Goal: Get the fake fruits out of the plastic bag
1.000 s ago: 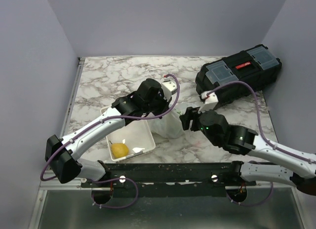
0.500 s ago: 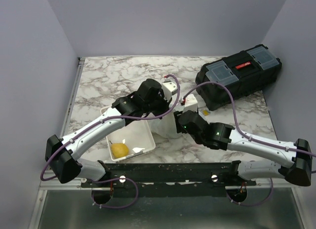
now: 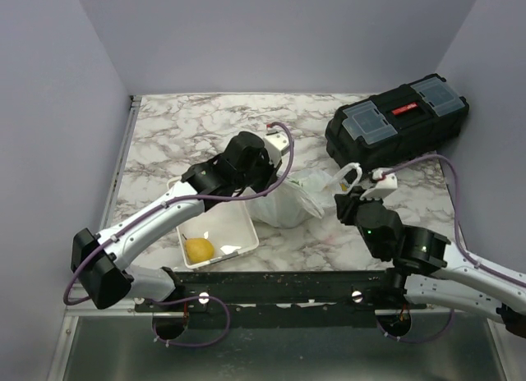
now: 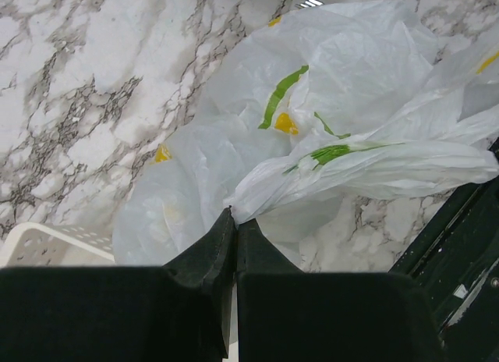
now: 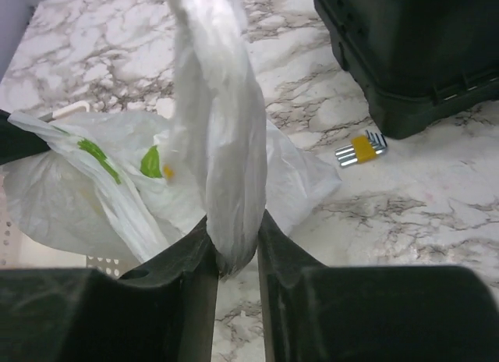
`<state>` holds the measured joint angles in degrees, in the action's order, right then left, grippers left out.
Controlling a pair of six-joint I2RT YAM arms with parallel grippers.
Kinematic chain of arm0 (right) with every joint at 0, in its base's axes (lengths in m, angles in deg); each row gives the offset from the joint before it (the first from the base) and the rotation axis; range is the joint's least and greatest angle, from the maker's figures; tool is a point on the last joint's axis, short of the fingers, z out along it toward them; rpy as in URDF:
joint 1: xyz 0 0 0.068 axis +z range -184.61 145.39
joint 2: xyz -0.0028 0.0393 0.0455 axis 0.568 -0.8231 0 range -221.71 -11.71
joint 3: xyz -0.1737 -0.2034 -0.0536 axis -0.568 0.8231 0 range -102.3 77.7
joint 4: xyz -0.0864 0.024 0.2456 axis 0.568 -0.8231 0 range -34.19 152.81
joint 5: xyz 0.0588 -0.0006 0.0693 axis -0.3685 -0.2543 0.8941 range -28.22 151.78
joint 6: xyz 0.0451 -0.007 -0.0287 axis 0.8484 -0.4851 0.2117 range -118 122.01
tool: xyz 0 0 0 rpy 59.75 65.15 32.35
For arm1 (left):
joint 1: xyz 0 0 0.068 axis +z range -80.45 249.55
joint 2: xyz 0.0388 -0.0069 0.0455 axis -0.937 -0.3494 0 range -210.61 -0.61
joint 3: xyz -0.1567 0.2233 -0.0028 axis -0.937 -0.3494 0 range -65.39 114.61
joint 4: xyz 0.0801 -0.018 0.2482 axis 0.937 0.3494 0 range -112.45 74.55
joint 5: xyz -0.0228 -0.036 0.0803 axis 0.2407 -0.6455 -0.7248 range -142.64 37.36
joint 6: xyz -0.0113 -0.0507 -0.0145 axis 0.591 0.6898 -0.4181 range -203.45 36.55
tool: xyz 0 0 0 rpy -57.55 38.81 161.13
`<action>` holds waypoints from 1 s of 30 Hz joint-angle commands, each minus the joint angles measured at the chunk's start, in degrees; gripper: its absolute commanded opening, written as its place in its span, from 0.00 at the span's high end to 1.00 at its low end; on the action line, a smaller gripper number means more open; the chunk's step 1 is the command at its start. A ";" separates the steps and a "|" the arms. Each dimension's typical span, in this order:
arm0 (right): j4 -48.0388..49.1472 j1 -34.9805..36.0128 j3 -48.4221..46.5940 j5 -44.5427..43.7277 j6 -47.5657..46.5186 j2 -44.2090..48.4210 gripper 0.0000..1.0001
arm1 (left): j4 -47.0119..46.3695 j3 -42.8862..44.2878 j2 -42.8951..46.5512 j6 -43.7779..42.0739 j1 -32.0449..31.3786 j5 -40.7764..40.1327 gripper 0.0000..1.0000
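The translucent white plastic bag (image 3: 289, 202) lies crumpled on the marble table between the arms, with green and yellow print (image 4: 281, 104). My left gripper (image 4: 234, 218) is shut on a bunched handle of the bag at its left side. My right gripper (image 5: 234, 237) is closing on the other handle (image 5: 222, 143), which stands up as a twisted loop (image 3: 345, 176). The bag also fills the left of the right wrist view (image 5: 117, 182). The fake fruits are hidden; none shows through the plastic.
A white tray (image 3: 238, 233) holding a yellow pear-like fruit (image 3: 199, 249) sits left of the bag. A black toolbox (image 3: 397, 126) stands at the back right. A set of hex keys with a yellow holder (image 5: 361, 148) lies near the toolbox.
My right gripper has moved to the right and is now closing on the bag's handle. The left gripper has kept its place and hold.
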<state>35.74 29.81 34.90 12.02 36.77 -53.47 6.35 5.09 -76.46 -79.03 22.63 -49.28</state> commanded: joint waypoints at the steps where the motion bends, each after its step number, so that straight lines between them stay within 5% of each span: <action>1: -5.16 0.15 2.63 -3.79 6.36 7.80 0.78 | -2.01 -0.75 2.28 1.28 1.02 -2.53 1.00; 5: -4.93 0.12 4.44 -1.46 7.86 13.22 0.97 | -3.81 -1.92 3.32 1.62 1.15 0.64 1.00; 10: -4.79 0.14 4.45 0.82 6.84 13.69 0.99 | -5.75 -2.73 4.32 1.31 1.62 7.47 1.00; 19: -1.93 0.13 2.89 4.23 4.91 9.16 0.99 | -12.63 -7.53 11.77 1.18 1.20 10.50 0.36; 26: -1.06 0.14 1.69 6.05 3.77 9.29 0.99 | -12.02 -5.20 13.33 -10.32 -11.46 -0.94 0.26; 30: -0.44 0.09 2.37 6.70 3.39 11.33 0.99 | -20.70 -10.69 13.26 -23.35 -20.53 -5.49 0.19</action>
<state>33.62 29.84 38.39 17.40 40.96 -44.03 -6.33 -1.60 -63.50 -87.46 9.71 -47.73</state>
